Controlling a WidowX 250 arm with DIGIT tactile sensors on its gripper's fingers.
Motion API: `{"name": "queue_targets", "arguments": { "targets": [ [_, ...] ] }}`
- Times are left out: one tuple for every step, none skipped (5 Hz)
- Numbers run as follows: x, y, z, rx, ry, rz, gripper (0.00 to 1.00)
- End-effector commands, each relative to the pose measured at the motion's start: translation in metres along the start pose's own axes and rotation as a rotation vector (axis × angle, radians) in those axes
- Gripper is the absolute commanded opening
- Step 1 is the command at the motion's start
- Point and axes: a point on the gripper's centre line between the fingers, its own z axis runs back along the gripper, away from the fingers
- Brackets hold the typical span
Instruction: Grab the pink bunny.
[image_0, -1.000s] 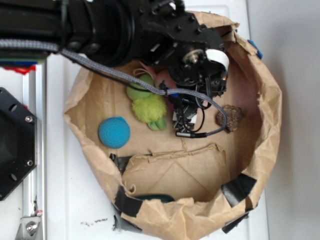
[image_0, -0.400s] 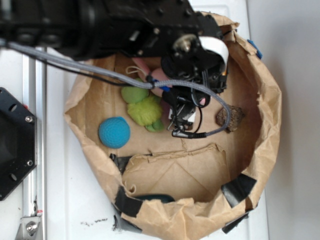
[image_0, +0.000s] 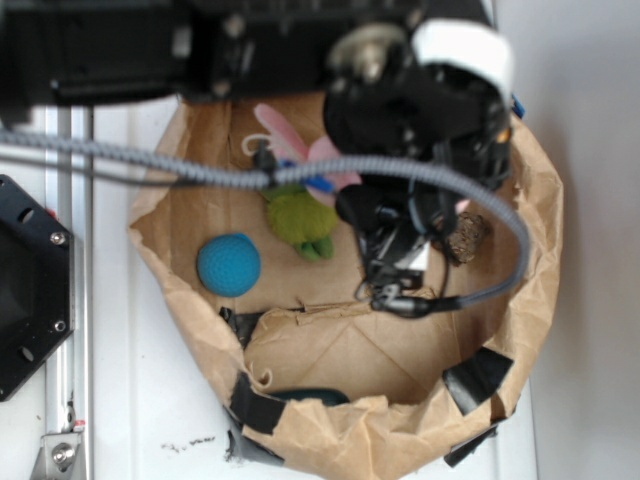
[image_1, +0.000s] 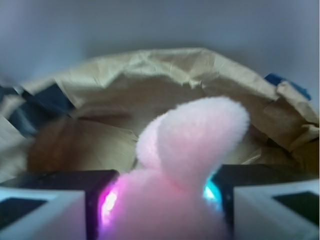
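Observation:
Pale-pink fuzzy plush fills the gap between my gripper's (image_1: 162, 200) two black fingers in the wrist view: this is the pink bunny (image_1: 192, 145), squeezed on both sides, one rounded part sticking up above the jaws. From the exterior view, the bunny's long pink ears (image_0: 278, 127) poke out to the left of the blurred black gripper (image_0: 340, 185), which hangs above the brown paper bag (image_0: 540, 250). Most of the bunny's body is hidden under the arm.
A fuzzy green plush toy (image_0: 298, 218) and a teal crocheted ball (image_0: 228, 264) lie on the bag's floor. A small brown lumpy object (image_0: 466, 236) sits at the right. Black tape (image_0: 478, 375) patches the bag's crumpled rim. A metal rail (image_0: 60, 300) runs down the left.
The arm has lifted toward the camera and looks bigger and blurrier. The bunny has come up with it, off the green plush, which now shows less fully.

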Motion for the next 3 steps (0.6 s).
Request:
{"name": "queue_targets", "arguments": {
  "targets": [
    [0.0015, -0.0211, 0.0509, 0.049, -0.023, 0.123, 0.00],
    [-0.0019, -0.0245, 0.0524, 0.071, -0.007, 0.143, 0.00],
    [-0.0030, -0.0238, 0.0494, 0.056, 0.002, 0.150, 0.00]
  ]
}}
